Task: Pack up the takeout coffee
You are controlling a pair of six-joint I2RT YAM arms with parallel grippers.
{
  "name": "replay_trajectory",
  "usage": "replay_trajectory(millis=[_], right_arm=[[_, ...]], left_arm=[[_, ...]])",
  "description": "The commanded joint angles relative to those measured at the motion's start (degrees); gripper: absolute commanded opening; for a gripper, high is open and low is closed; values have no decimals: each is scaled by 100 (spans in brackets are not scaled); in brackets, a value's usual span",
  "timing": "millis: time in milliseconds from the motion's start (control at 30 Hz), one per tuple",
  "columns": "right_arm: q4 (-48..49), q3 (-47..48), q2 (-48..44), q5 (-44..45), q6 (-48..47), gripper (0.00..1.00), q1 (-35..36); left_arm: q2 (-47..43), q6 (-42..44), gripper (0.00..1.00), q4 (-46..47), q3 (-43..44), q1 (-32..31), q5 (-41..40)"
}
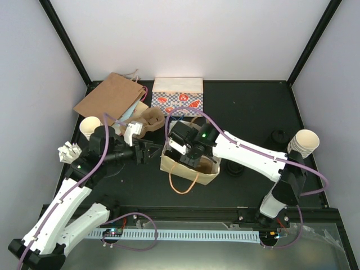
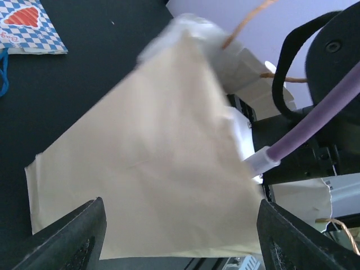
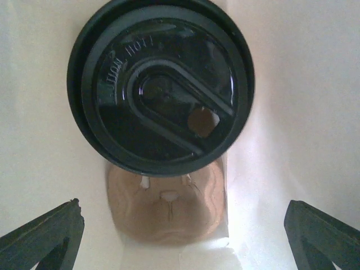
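the takeout coffee cup with a round black plastic lid (image 3: 160,84) stands upright inside the cream paper bag with orange handles (image 1: 188,170), pale bag walls close on both sides and a gap to each finger. the right pincer (image 3: 181,203) points down into the bag's mouth, released and wide. the left pincer (image 2: 180,202), level at the bag's left wall, is spread apart too. both arms reach in over the black worktop (image 1: 247,112)

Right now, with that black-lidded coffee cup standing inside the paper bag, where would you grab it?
Probably the coffee cup by its round lid rim, straight down from above: it stands upright, lid up, and the bag walls close off its sides.
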Motion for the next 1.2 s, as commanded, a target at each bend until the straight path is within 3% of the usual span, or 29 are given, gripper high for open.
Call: replay_trajectory(millis=[0, 100, 267, 567, 867, 1000, 1167], right_arm=[[306, -148, 85, 70, 94, 100, 26], [334, -211, 149, 46, 94, 100, 26], [378, -268, 217, 13, 44, 100, 26], [483, -357, 260, -5, 32, 100, 22], [575, -449, 302, -8, 36, 100, 26], [580, -439, 295, 9, 56, 100, 26], [513, -308, 97, 7, 110, 100, 26]], left_arm=[[-155, -40, 76, 22, 220, -32, -228], [-263, -51, 77, -143, 250, -23, -552], [-131, -170, 77, -67, 282, -19, -265], [189, -148, 62, 62, 336, -23, 127], [458, -82, 37, 59, 369, -32, 320], [585, 124, 20, -531, 594, -28, -170], [843, 346, 6, -1193, 895, -31, -468]])
